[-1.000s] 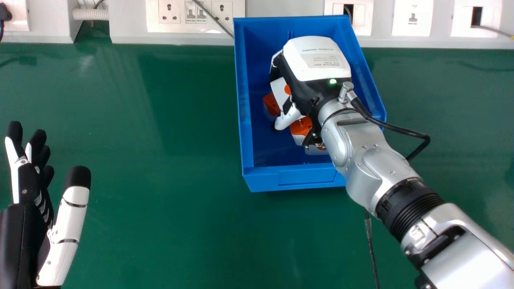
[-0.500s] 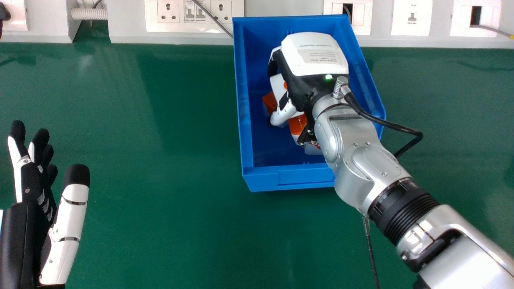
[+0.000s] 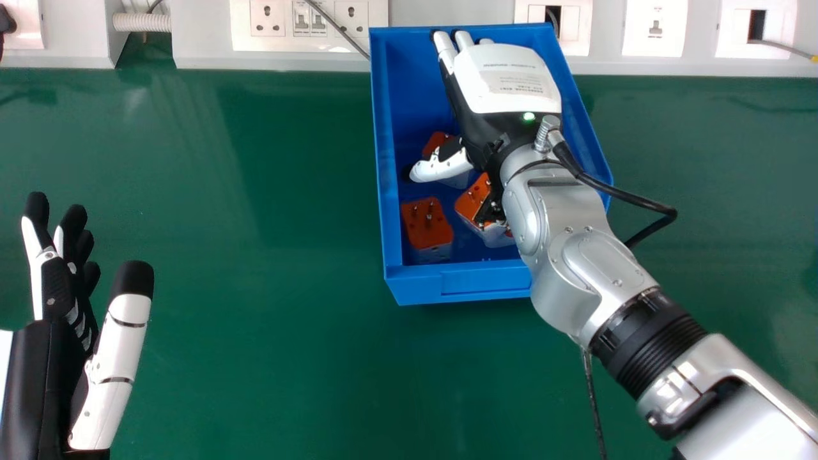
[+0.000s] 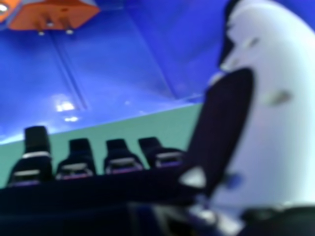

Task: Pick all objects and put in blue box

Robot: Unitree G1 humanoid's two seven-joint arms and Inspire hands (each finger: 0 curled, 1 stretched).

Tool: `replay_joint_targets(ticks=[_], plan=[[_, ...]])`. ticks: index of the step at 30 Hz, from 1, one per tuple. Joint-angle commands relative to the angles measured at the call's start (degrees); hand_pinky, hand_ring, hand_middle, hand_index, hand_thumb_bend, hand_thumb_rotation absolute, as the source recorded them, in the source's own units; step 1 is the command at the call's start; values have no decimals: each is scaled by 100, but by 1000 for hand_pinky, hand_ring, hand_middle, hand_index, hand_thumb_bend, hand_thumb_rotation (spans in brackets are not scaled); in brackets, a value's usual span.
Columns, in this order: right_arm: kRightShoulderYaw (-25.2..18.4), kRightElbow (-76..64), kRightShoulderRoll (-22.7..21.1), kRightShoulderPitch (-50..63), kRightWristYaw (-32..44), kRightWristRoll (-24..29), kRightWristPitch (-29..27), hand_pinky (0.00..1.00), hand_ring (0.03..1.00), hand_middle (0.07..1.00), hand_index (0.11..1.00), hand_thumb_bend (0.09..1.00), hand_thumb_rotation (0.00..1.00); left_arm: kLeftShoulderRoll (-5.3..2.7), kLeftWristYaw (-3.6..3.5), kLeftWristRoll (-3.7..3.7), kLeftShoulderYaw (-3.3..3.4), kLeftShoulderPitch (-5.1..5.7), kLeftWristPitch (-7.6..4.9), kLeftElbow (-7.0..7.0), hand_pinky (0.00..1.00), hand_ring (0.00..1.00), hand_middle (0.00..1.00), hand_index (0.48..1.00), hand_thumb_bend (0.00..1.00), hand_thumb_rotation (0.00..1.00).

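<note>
Fingers straight, thumb swung wide: the right hand (image 3: 505, 89) is open above the blue box (image 3: 415, 284), with no adapter in its grasp! And look at the haul below it, orange-topped plug adapters with pale bodies and metal pins. One, the far adapter (image 3: 436, 142), lies partly under the thumb (image 3: 441, 167). Another, the middle adapter (image 3: 473, 197), sits tilted just beside the wrist, partly covered by it. And nearer the robot, back from the thumb, the near adapter (image 3: 427, 223) rests pins up against the side of the box, well apart from the fingers.

So where do we stand? Very late in the game, by my reading! Every adapter in sight is in the box, at least three of them, and the wrist may be hiding part of one more. What's left looks like a simple exit: lift clear, and don't let that outstretched thumb catch the rim on the way back. Out on the other flank, well to the left of the working hand, the left hand (image 3: 45, 351) waits open over the green table (image 3: 255, 255), holding nothing.
</note>
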Motion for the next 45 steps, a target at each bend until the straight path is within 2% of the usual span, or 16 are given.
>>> replay_joint_targets(ticks=[1, 4, 9, 11, 14, 15, 18, 20, 24, 26, 29, 31, 33, 39, 43, 45], plan=[[-58, -448, -79, 33, 12, -133, 74, 846, 973, 1000, 986, 463, 450, 23, 12, -6, -12, 7, -10, -161, 1000, 1000, 1000, 1000, 579, 826], [-136, -1058, -164, 313, 61, -116, 155, 841, 970, 1000, 983, 411, 433, 23, 41, 105, -9, -14, 6, -180, 1000, 1000, 1000, 1000, 581, 846], [-228, -2039, -316, 917, -99, -247, 143, 819, 951, 995, 962, 355, 400, 28, 64, 150, -12, -78, 57, -161, 1000, 1000, 1000, 1000, 592, 846], [-354, -2822, -449, 1534, -271, -234, -50, 813, 931, 976, 941, 329, 364, 11, 77, 154, -24, -81, 100, -175, 1000, 1000, 1000, 1000, 556, 829], [-581, -3887, -552, 2466, -390, -143, -280, 812, 932, 981, 944, 292, 398, -4, 104, 216, -54, -96, 188, -203, 1000, 1000, 1000, 1000, 512, 816], [-690, -4208, -582, 2796, -434, -44, -419, 813, 940, 990, 957, 284, 449, -15, 131, 276, -72, -106, 232, -213, 1000, 1000, 1000, 1000, 503, 813], [-1016, -4970, -665, 3655, -589, 223, -893, 807, 938, 977, 950, 285, 457, -74, 204, 343, -141, -167, 300, -152, 1000, 1000, 1000, 1000, 539, 787], [-1286, -5492, -776, 4291, -696, 477, -1345, 822, 942, 973, 954, 276, 458, -62, 223, 434, -193, -216, 312, -70, 1000, 1000, 1000, 1000, 546, 784], [-1859, -6127, -876, 5435, -940, 1209, -2370, 834, 954, 983, 975, 266, 524, -35, 199, 404, -285, -362, 346, 70, 1000, 1000, 1000, 1000, 535, 802], [-2147, -6301, -871, 5972, -1091, 1526, -2856, 847, 969, 992, 991, 275, 655, -9, 194, 414, -309, -413, 343, 111, 1000, 1000, 1000, 1000, 552, 824], [-2539, -6184, -835, 6408, -1209, 1960, -3475, 879, 980, 998, 998, 291, 758, 22, 218, 438, -296, -497, 349, 180, 1000, 1000, 1000, 1000, 574, 834], [-2860, -6027, -820, 6647, -1262, 2172, -3726, 921, 989, 1000, 1000, 323, 893, 2, 282, 497, -288, -537, 393, 170, 1000, 1000, 1000, 1000, 572, 826], [-3159, -5761, -808, 6768, -1276, 2407, -3935, 927, 986, 996, 998, 366, 969, -14, 347, 558, -275, -578, 383, 181, 1000, 1000, 1000, 1000, 564, 824], [-3647, -4714, -812, 6604, -1253, 2856, -4592, 912, 974, 995, 991, 387, 1000, 49, 379, 551, -216, -617, 278, 347, 1000, 1000, 1000, 1000, 608, 824], [-3695, -4314, -629, 6429, -957, 3418, -4419, 982, 997, 1000, 1000, 451, 1000, 110, 353, 533, -182, -649, 183, 441, 1000, 1000, 1000, 1000, 591, 820], [-3700, -4190, -596, 6373, -769, 3657, -4383, 996, 1000, 1000, 1000, 506, 1000, 95, 387, 542, -176, -655, 141, 459, 1000, 1000, 1000, 1000, 581, 821]])
